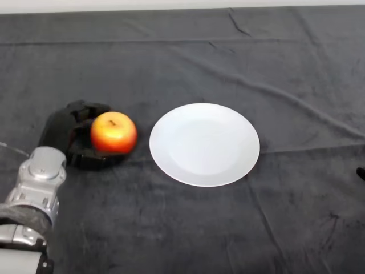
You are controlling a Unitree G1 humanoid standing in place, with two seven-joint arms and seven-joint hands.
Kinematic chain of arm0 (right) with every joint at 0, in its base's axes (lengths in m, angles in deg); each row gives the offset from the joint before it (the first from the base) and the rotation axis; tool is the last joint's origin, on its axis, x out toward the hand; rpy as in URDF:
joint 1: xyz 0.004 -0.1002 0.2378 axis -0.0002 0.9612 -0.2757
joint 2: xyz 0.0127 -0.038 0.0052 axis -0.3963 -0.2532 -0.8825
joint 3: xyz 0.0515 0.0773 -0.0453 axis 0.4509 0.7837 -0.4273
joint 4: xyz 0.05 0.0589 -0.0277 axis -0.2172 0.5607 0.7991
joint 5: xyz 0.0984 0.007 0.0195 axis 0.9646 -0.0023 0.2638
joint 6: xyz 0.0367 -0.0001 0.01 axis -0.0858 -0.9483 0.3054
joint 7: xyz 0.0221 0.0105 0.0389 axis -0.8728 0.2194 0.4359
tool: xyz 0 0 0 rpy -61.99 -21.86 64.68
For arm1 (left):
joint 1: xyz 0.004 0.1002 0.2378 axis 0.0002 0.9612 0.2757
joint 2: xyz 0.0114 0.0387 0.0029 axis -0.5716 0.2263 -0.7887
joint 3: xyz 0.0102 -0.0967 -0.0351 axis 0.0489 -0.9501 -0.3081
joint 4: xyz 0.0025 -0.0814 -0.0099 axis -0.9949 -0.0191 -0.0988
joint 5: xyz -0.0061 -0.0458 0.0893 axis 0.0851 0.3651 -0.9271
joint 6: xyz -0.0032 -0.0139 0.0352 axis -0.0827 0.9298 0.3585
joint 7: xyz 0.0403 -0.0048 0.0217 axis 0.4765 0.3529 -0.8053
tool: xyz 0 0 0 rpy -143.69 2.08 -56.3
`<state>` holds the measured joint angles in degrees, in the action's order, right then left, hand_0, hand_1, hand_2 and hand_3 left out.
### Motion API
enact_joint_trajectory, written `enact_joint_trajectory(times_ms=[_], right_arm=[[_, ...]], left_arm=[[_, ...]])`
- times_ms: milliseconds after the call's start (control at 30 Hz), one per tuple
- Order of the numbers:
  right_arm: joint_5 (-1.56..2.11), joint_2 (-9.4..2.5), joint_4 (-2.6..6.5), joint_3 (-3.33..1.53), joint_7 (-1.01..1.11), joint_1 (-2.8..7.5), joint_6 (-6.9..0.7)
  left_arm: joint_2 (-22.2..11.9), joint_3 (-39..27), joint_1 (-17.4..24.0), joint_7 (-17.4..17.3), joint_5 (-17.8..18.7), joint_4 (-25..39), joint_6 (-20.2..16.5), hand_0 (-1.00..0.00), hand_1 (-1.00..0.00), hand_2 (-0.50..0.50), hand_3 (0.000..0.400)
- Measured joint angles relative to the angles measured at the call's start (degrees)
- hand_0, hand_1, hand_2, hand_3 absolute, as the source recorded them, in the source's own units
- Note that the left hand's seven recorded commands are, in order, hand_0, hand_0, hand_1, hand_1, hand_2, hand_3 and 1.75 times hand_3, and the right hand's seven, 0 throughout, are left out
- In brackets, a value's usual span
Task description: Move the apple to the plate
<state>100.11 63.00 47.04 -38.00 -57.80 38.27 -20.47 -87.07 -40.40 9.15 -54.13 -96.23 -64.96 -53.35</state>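
A red and yellow apple (113,132) sits on the dark cloth, left of the white plate (204,144). My left hand (73,132) is at the apple's left side. Its black fingers curl round the apple from behind and below, closing on it. The plate is empty and lies just right of the apple, with a small gap between them. The silver-grey forearm (39,181) comes in from the lower left.
The table is covered by a dark wrinkled cloth (239,68). Its far edge runs along the top of the view.
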Motion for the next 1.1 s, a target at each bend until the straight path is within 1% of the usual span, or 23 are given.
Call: enact_joint_trajectory(times_ms=[133,267,367,467,567,833,1033,1100], right_arm=[[0.00,0.00,-0.04,0.00,0.00,0.00,0.00],[0.00,0.01,-0.07,0.01,0.00,0.00,0.00],[0.00,0.02,-0.07,0.01,-0.01,-0.01,0.00],[0.00,0.03,-0.08,0.01,-0.01,-0.01,0.00],[0.00,0.03,-0.10,0.01,-0.01,-0.01,0.00],[0.00,0.06,-0.16,0.01,0.00,-0.03,0.01],[0.00,0.07,-0.20,0.01,0.00,-0.04,0.05],[0.00,0.08,-0.22,0.01,0.00,-0.04,0.06]], left_arm=[[0.1,0.0,0.0,1.8,0.0,0.0,0.9,-1.00,-1.00,0.00,0.400],[0.4,0.0,0.0,3.6,-0.1,0.0,2.8,-1.00,-1.00,0.00,0.400],[1.3,0.2,0.0,5.0,-0.2,0.1,4.3,-1.00,-1.00,0.00,0.400],[2.4,2.1,0.0,6.2,-0.8,0.1,5.5,-1.00,-1.00,0.00,0.400],[4.1,2.8,0.0,6.6,-1.4,0.2,6.7,-1.00,-1.00,0.00,0.400],[6.6,7.4,-0.1,6.7,-2.6,0.3,10.0,-1.00,-1.00,0.00,0.400],[6.9,10.2,-0.2,6.5,-2.7,0.3,12.2,-1.00,-1.00,0.00,0.400],[7.1,11.2,-0.3,5.8,-2.7,0.3,12.8,-1.00,-1.00,0.00,0.400]])
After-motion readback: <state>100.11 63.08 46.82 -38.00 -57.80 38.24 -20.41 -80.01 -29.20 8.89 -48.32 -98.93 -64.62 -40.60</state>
